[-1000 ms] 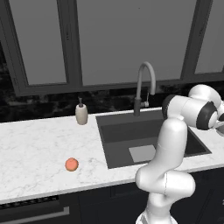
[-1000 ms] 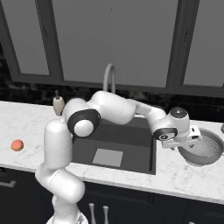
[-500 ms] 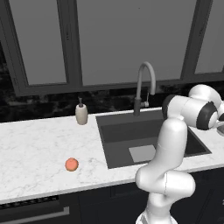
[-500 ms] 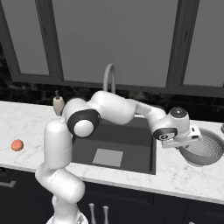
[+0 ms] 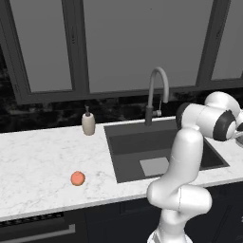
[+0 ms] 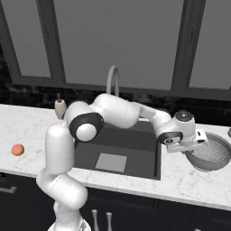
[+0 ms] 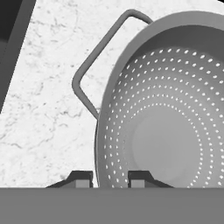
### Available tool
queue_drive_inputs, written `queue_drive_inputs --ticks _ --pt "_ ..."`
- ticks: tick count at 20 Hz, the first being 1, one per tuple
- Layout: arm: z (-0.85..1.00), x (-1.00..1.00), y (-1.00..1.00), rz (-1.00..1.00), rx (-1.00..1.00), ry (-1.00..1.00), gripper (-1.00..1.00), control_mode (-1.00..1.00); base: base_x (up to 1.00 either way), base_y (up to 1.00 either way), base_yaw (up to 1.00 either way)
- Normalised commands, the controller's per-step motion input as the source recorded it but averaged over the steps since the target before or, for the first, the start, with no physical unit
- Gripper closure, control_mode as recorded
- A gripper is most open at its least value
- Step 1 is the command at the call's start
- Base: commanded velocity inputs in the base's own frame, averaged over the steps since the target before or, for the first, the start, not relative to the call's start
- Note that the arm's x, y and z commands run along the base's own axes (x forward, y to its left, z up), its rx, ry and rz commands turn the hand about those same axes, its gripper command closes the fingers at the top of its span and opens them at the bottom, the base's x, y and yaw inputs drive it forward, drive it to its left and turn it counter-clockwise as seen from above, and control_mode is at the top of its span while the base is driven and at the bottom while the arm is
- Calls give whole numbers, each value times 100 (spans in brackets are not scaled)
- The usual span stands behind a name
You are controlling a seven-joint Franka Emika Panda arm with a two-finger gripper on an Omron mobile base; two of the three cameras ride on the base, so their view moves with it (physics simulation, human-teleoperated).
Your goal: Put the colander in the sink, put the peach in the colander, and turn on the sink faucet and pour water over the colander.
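The arm is stretched rightward across the sink (image 6: 135, 149), hand lowered at the colander (image 6: 210, 153) on the counter (image 6: 189, 180). The fingers (image 7: 81, 179) are held apart, straddling its rim.

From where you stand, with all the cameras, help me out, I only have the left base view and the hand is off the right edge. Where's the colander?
Observer: The colander sits on the counter to the right of the sink, seen in the right base view.
Operator: Is the gripper on it yet?
Observer: In the hand view the gripper straddles the colander's rim, one fingertip outside the wall and one inside; I cannot tell whether it has closed.
Operator: Anything inside the bowl?
Observer: No, the hand view shows its perforated inside bare; the peach lies on the counter left of the sink.
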Motion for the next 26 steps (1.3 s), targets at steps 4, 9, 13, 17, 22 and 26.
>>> queue_drive_inputs --ticks 4,9,13,17,22,26 --pt "16 -26 8 0 0 -8 100 -100 0 0 0" --pt "30 -29 29 1 0 -19 100 -100 0 0 0" --pt "34 -29 48 6 0 -18 100 -100 0 0 0" --pt "29 -13 65 18 0 -7 100 -100 0 0 0" --pt "41 -14 63 22 0 0 100 -100 0 0 0" --pt "40 -10 67 22 0 3 100 -100 0 0 0"
